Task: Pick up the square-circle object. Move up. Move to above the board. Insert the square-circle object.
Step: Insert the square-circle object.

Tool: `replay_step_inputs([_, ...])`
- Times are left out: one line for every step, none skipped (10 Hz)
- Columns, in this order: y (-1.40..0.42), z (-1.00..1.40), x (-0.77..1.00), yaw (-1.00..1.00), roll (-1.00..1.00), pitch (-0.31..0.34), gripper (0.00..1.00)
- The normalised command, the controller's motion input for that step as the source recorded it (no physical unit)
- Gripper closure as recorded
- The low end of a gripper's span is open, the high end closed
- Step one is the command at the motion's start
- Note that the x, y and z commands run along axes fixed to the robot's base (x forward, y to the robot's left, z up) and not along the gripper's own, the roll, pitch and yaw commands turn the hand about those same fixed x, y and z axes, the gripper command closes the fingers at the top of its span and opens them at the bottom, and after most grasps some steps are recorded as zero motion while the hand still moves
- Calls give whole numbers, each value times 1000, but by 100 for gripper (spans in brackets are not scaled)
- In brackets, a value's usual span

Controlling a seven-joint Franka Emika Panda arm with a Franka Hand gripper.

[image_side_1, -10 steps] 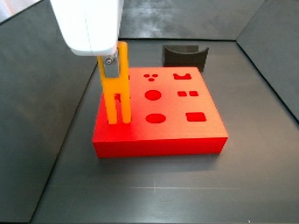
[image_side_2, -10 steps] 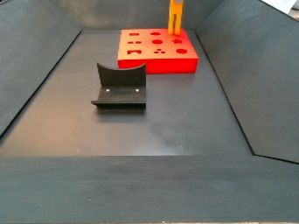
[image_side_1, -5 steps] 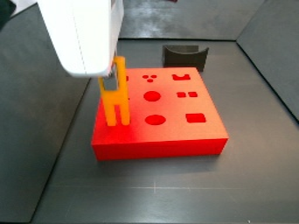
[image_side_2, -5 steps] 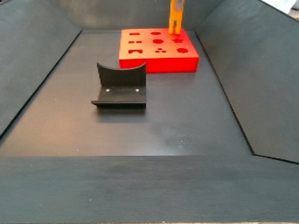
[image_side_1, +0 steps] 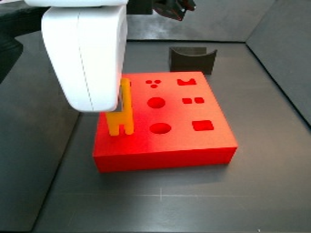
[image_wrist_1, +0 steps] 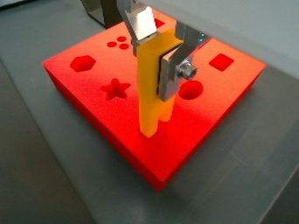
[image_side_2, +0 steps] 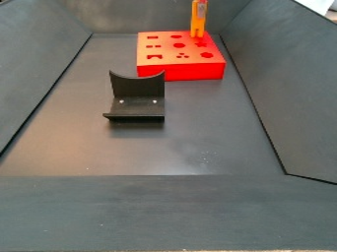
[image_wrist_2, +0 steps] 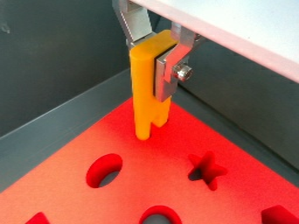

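The square-circle object point(image_wrist_1: 152, 87) is a yellow-orange two-prong peg, upright between my fingers point(image_wrist_1: 176, 72). My gripper point(image_wrist_1: 158, 59) is shut on its upper part, seen in both wrist views, gripper point(image_wrist_2: 158, 57), peg point(image_wrist_2: 146, 87). The prongs are partly sunk into the red board point(image_wrist_1: 87, 83) near one edge, beside a round hole point(image_wrist_1: 191, 88). In a side view the arm's white casing point(image_side_1: 85, 55) hides the fingers, and the peg point(image_side_1: 119, 114) shows below it at the board point(image_side_1: 183, 136).
A dark grey curved holder point(image_side_2: 133, 95) stands on the bin floor away from the board point(image_side_2: 178, 57), also seen behind the board as the holder point(image_side_1: 192, 58). Star, round and square holes mark the board top. Sloped dark bin walls point(image_side_2: 46, 89) surround the floor.
The arm has come down with the peg; less of the peg shows under the white casing, and its prong tips are lower, inside the board.
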Motion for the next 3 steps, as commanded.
replay_step_inputs([-154, -263, 0, 0, 56, -160, 100])
replay_step_inputs([-9, 0, 0, 0, 0, -14, 100])
replay_step_inputs([0, 0, 0, 0, 0, 0, 100])
